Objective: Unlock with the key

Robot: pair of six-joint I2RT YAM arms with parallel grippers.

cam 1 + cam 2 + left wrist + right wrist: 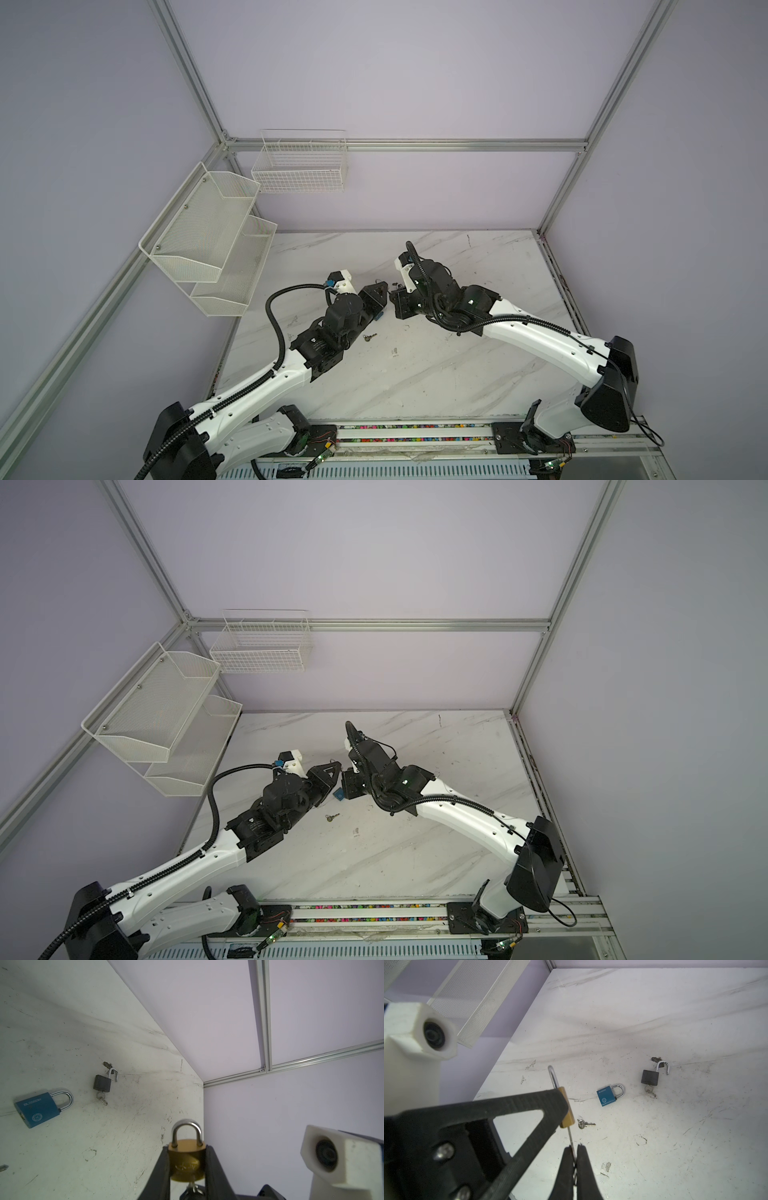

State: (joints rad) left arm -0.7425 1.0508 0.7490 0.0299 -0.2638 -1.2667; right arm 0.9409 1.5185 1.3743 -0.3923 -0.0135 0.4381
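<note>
Left pincer (187,1148) slightly parted, clamping the narrow side edges of the brass padlock (185,1160); steel shackle seated. Right pincer (574,1147) pressed together on the thin key (571,1137) entering the brass padlock's underside. Beyond the brass padlock lie a blue padlock (606,1097), a black padlock (650,1078) with its shackle open, and a spare key (584,1124). Scuffed white marbled table (457,374), lilac walls.

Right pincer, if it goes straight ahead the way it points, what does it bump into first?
Most likely the brass padlock, held in the left pincer. The right pincer pinches a key that seems to reach its underside, with nothing else between.
</note>
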